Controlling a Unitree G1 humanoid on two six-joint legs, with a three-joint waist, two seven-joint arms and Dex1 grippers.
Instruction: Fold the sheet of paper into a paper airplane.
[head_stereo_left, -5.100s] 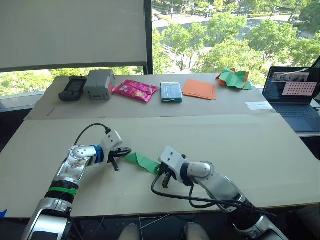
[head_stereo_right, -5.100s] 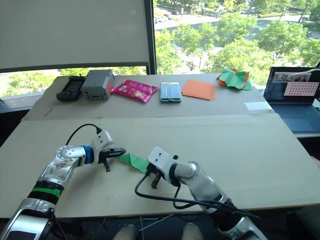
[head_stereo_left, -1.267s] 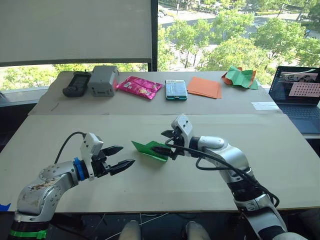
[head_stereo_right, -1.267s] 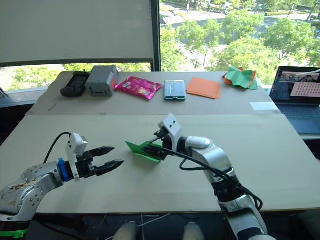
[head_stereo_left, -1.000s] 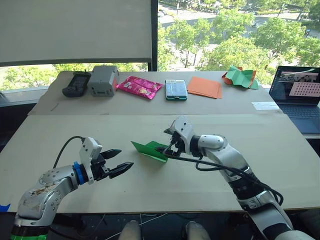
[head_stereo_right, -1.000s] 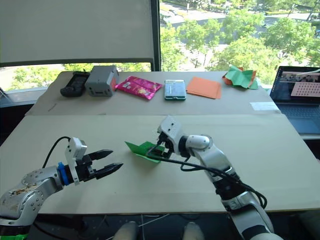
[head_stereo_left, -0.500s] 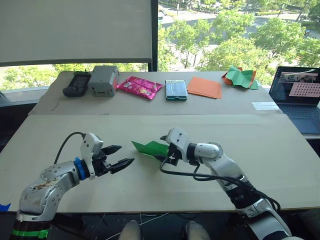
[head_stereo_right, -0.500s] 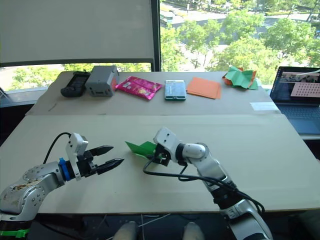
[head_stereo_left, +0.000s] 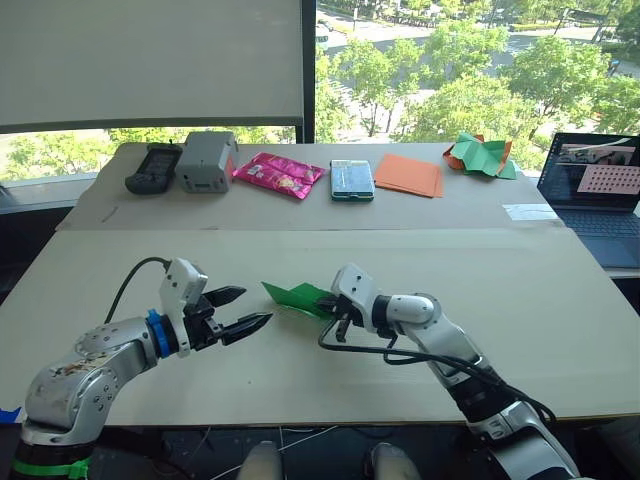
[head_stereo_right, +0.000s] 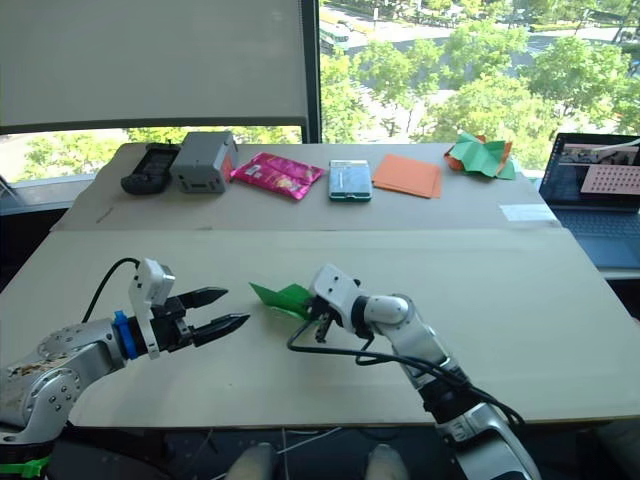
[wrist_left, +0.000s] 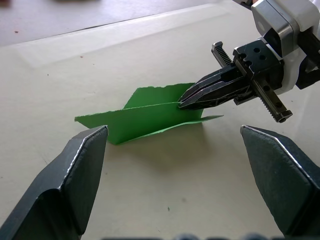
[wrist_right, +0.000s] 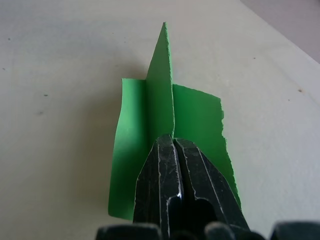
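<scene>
Since five seconds ago I see the plane (head_stereo_left: 300, 297) shifted only a little on the front board, and the left gripper (head_stereo_left: 247, 310), which was at its tail then, has let go and pulled back. Over the last second the right arm has dropped from a raised pose until its wrist sits low by the board.

Right now the right gripper (wrist_left: 186, 101) has its fingers pressed together on the raised middle fin of the green plane; from my right wrist camera the fin (wrist_right: 160, 90) stands upright between the two flat wings, with the black tips closed on its near end. The plane's far tip points toward the left gripper, and its lower fold rests on or just above the board; I cannot tell which.

My left gripper hovers just beside that tip, apart from it, fingers (wrist_left: 65, 190) spread wide.

On the back table lie orange sheets (head_stereo_left: 406, 176), a crumpled bundle (head_stereo_left: 482, 156), a pink packet (head_stereo_left: 279, 175) and a laptop (head_stereo_left: 590, 185) at the right.
</scene>
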